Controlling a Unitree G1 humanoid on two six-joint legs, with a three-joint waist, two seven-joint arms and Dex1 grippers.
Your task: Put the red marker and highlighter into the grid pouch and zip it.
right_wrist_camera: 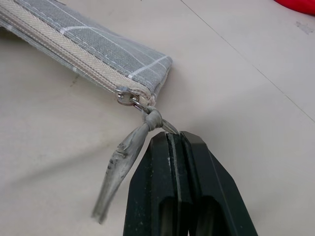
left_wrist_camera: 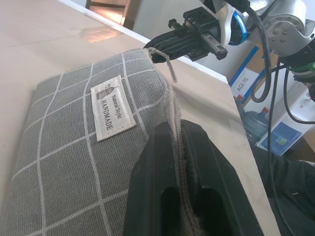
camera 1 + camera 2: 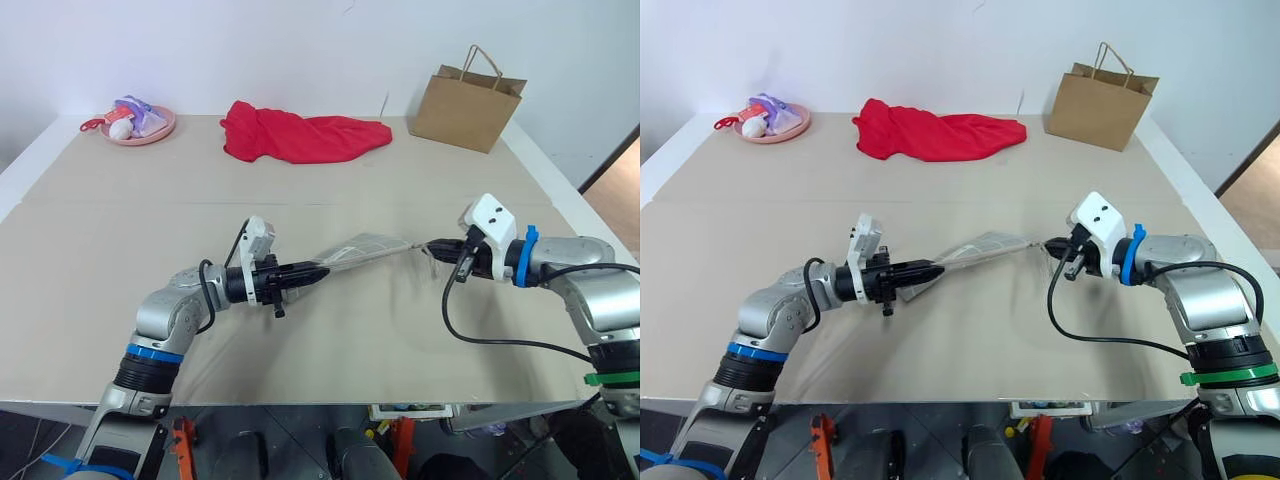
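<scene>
Nearest the robot, the left gripper [image 3: 318, 270] is clenched on the zipper edge of the grid pouch [image 3: 362, 250], holding one end clear of the table [image 3: 300, 350]. At the pouch's other end, the right gripper [image 1: 173, 142] is clamped on the pull cord [image 1: 129, 153], with the zipper drawn to that corner. Bare table lies around and between both arms. Farther back, well apart from the pouch, lie a red cloth [image 3: 300, 135], a pink plate [image 3: 163, 134] near the left edge, and an upright paper bag [image 3: 465, 105] near the right edge.
</scene>
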